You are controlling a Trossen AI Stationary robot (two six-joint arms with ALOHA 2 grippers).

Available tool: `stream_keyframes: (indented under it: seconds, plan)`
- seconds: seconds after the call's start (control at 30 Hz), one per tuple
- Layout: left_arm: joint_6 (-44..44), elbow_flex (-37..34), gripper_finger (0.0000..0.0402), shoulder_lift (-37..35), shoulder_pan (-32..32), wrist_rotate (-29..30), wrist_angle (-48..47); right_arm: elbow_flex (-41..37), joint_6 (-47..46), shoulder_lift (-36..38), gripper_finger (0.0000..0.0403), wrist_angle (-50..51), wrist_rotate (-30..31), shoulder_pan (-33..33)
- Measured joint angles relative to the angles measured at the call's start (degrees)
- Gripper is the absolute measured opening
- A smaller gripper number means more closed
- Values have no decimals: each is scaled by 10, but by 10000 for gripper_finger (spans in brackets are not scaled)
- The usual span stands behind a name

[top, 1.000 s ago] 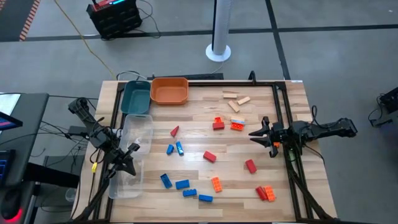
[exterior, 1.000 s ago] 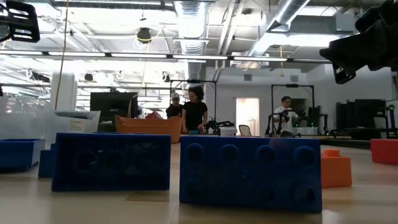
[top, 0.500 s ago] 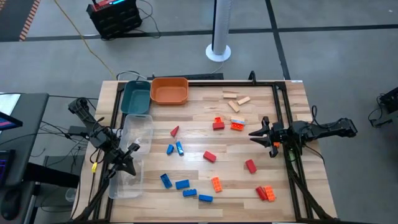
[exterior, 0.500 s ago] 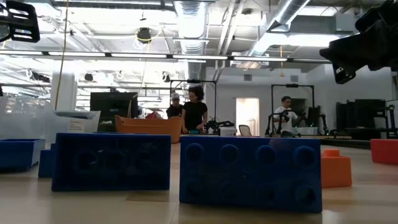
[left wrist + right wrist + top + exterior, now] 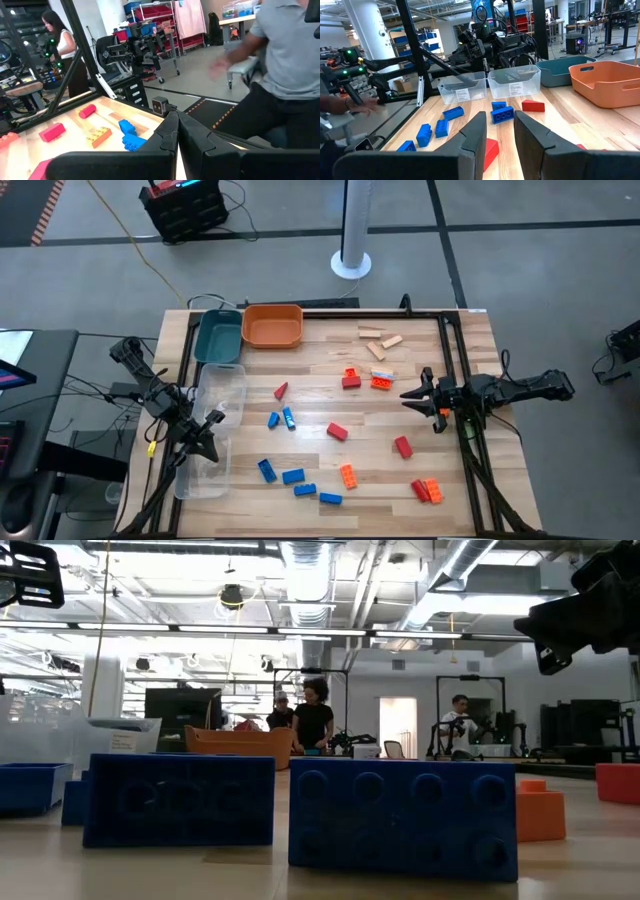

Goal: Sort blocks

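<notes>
The table [image 5: 320, 480] is pale wood planks on a grey concrete floor [image 5: 520, 270] crossed by dark seams. A white round column [image 5: 352, 230] rises just beyond the far edge, and a black box with cables [image 5: 185, 208] sits on the floor far left. The room behind is an open workshop — exposed silver ducts [image 5: 305, 570], strip lights [image 5: 330, 632], rolling wire shelving with red bins [image 5: 165, 20] and people [image 5: 313, 718] standing at far benches.

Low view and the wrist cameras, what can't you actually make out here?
- Low view: two blue blocks fill the foreground and hide most of the table behind them.
- Left wrist view: the left pincer covers the table directly ahead.
- Right wrist view: a red block is half hidden by the right pincer.
</notes>
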State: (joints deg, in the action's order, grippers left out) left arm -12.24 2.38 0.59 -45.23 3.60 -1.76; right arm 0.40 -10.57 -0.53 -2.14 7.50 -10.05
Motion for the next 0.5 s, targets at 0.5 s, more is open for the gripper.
stream_keyframes:
  seconds: [0.5]
  plan:
    - [-6,0,4,0,0,0,0,0,0,0,108,0,0,0]
